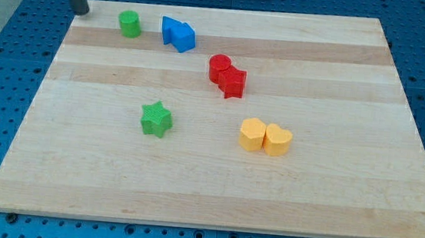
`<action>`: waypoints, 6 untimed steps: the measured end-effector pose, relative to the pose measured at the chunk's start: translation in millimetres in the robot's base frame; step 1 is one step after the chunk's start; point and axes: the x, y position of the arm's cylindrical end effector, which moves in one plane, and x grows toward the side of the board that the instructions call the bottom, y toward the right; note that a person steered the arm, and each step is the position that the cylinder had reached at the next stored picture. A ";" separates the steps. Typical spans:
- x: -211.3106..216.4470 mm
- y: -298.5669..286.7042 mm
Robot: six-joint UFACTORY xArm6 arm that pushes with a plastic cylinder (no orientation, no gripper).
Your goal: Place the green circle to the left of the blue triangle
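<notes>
Camera view: green circle (130,24) already sits left of blue triangle (177,33), near the desk's (192,179) top-left corner; my tip (81,12), a gripless tool grasping nothing, needs only retreat.

Green circle (130,24) and star (155,119), blue triangle (178,34), red (227,76) and yellow blocks (265,137).

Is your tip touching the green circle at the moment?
No, my tip stands apart from the green circle, off to the view's left.
</notes>
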 end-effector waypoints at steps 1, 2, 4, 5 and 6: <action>-3.9 38.6; 4.1 62.4; 49.9 87.4; 44.7 79.5; 30.3 77.4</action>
